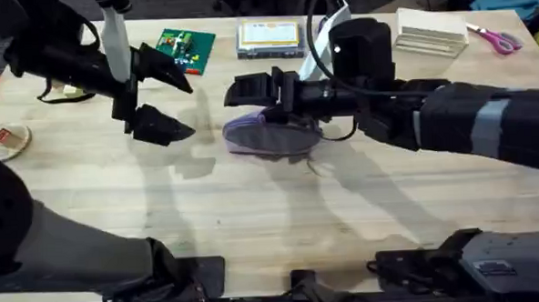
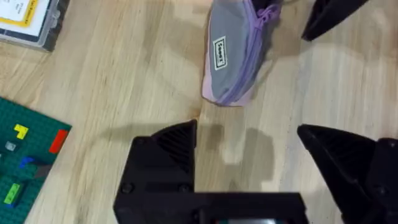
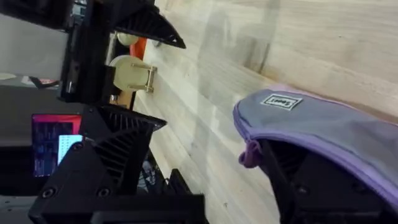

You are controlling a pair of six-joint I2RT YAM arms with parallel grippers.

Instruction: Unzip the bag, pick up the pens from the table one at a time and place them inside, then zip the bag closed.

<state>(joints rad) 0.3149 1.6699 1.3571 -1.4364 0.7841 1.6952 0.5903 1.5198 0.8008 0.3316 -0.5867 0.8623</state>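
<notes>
Left gripper (image 1: 162, 87) hangs over the table (image 1: 254, 215), jaws spread, empty, just beside the bag (image 1: 269, 137) at mid-table. Right gripper (image 1: 249, 90) has one finger tucked behind the bag; in the right wrist view one finger is at the purple zipper edge, closure can't tell. Step looks like zipper work, whether opening or closing is unclear. Next: left pins the bag, right pulls the tab. Count: one bag, zero pens on the tabletop, two grippers.
</notes>
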